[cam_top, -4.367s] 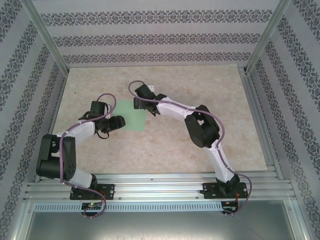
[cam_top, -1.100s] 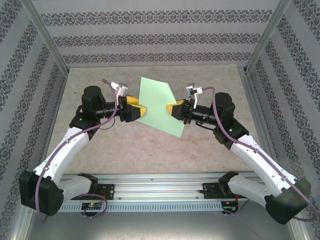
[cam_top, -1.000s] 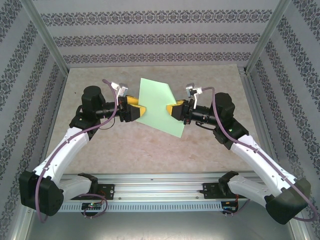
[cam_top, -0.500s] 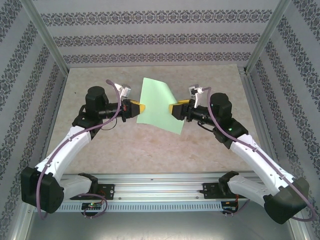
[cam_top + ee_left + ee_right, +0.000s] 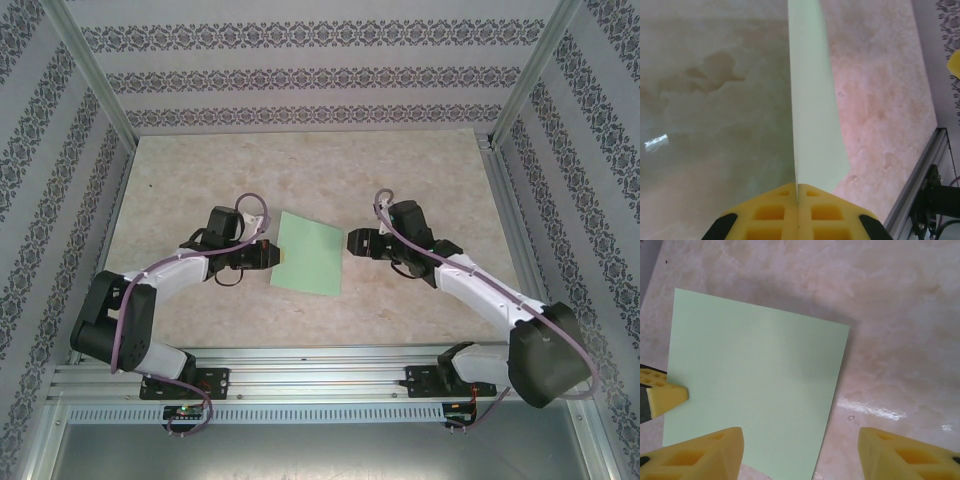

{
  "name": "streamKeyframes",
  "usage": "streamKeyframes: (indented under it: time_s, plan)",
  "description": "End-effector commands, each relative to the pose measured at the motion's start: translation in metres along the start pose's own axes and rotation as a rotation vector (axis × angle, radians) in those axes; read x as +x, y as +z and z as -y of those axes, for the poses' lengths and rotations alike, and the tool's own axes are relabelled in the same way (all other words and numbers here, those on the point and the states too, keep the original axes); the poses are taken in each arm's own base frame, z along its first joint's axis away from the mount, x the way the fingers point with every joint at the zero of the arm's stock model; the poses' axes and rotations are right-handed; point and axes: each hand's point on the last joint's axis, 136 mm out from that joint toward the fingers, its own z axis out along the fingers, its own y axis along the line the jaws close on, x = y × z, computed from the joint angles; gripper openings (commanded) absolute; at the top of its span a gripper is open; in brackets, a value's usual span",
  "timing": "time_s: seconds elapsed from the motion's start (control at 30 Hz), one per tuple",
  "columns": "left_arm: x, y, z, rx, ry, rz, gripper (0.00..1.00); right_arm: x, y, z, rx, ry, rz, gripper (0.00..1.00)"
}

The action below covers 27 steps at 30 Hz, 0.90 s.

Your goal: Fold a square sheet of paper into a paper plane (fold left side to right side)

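Observation:
The square sheet of paper (image 5: 310, 255) is pale mint green, flat and uncreased, low over the table near its middle. My left gripper (image 5: 268, 255) is shut on its left edge. In the left wrist view the sheet (image 5: 812, 125) runs away edge-on from the closed yellow pads (image 5: 780, 215). My right gripper (image 5: 350, 243) stands open just off the sheet's right edge, holding nothing. The right wrist view has the sheet (image 5: 755, 390) below my right gripper (image 5: 800, 455), with one left fingertip (image 5: 665, 395) at its far edge. The paper plane is out of view.
The marbled beige table (image 5: 200, 180) stretches behind and to both sides of the sheet. A metal rail (image 5: 320, 365) with the arm bases runs along the near edge. Patterned walls and metal frame posts (image 5: 95, 80) enclose the table.
The left gripper shut on the sheet's left edge, and the right gripper let go and opened. Both arms came down and nearer, bringing the raised sheet low over the table.

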Motion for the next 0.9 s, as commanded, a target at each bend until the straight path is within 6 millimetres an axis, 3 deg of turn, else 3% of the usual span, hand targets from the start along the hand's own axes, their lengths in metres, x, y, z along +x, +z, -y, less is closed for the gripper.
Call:
streamKeyframes:
  time_s: [0.0,0.13,0.27,0.4,0.67,0.87]
  plan:
    - [0.005,0.006,-0.016,-0.067,-0.048,0.002,0.0,0.012,0.024,-0.006,-0.006,0.034,-0.029,0.58]
    - [0.005,0.008,-0.019,-0.079,-0.05,-0.009,0.09,0.03,0.056,-0.01,0.001,0.059,-0.109,0.5]
    - [0.003,0.009,-0.013,-0.048,-0.044,-0.011,0.28,0.041,0.081,-0.009,-0.015,0.124,-0.141,0.42]
    - [-0.001,0.008,-0.001,0.01,-0.039,-0.008,0.41,0.054,0.099,-0.007,-0.009,0.15,-0.194,0.36]
    - [-0.016,0.008,0.028,0.136,-0.027,0.029,0.52,0.062,0.107,0.0,0.017,0.162,-0.225,0.35]
    - [-0.021,0.015,0.043,0.165,0.009,0.021,0.55,0.043,0.096,-0.001,-0.028,0.192,-0.168,0.37]
